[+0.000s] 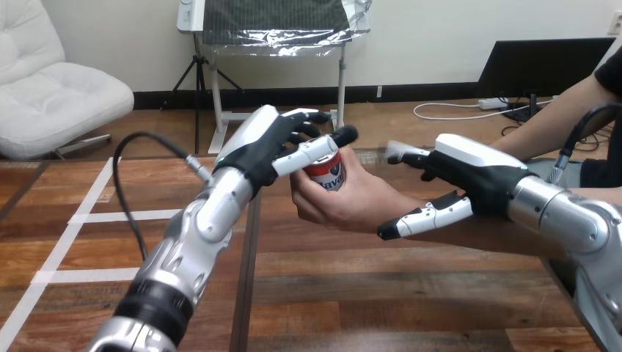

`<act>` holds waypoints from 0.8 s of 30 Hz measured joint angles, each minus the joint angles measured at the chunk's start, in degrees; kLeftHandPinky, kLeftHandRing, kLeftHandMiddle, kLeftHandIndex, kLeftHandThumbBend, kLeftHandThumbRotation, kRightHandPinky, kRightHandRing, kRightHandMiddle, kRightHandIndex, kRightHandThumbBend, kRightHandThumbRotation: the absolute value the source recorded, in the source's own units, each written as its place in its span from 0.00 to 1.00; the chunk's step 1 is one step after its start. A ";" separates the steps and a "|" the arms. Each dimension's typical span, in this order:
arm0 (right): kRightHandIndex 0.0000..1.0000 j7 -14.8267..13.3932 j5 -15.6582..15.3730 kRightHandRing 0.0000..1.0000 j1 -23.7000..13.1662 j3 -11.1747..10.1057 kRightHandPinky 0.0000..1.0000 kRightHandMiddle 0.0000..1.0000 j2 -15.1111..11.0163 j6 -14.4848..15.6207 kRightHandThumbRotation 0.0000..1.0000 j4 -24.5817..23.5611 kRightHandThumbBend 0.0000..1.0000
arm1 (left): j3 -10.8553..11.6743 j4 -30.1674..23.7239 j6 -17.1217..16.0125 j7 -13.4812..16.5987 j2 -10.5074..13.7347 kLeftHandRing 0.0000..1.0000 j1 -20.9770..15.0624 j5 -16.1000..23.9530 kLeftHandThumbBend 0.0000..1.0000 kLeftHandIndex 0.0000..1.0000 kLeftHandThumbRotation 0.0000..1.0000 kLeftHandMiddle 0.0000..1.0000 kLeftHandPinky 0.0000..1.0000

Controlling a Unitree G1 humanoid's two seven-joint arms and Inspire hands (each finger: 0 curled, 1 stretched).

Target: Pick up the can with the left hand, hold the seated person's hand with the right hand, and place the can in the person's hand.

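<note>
Red and white, the can (327, 173) is held up above the table, a little left of the view's middle. The left hand (268, 147) is open at the can's top, not grasping it: its fingers reach over towards the far side, and its thumb lies across the near face. From below and the right, the person's hand (353, 202) grips the can round its side, and only that hand holds it.

The right hand (477, 177) is at the person's wrist, just to the right of that hand, and lies over it where the forearm (484, 235) reaches in from the view's right side. Whether it grips the wrist or only rests against it, I cannot tell.

Below them is the wooden table (381, 301), with white tape lines (95, 216) on its left part and a dark seam (246, 286) running towards the near edge.
</note>
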 measured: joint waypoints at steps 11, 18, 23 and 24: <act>0.93 -1.85 1.01 0.89 4.18 -1.52 0.72 0.90 0.00 -0.60 0.68 -3.40 1.00 | 4.43 -5.89 -2.97 0.91 -0.47 0.77 6.40 -6.88 0.61 0.73 0.93 0.78 0.69; 0.92 -4.59 2.98 0.82 7.95 -3.44 0.62 0.87 0.14 -2.08 0.80 -6.26 1.00 | 5.70 -11.46 -5.16 2.16 -1.11 0.74 11.79 -9.11 0.63 0.71 0.99 0.75 0.69; 0.93 -6.62 4.74 0.83 10.95 -4.90 0.65 0.88 0.32 -3.85 0.86 -8.27 1.00 | 6.18 -16.26 -6.18 2.92 -1.80 0.75 16.49 -10.20 0.59 0.72 1.00 0.76 0.69; 0.94 -7.01 5.10 0.84 11.63 -5.19 0.67 0.88 0.38 -4.16 0.88 -8.68 1.00 | 6.23 -17.25 -6.29 3.03 -1.97 0.75 17.51 -10.58 0.58 0.72 1.00 0.76 0.69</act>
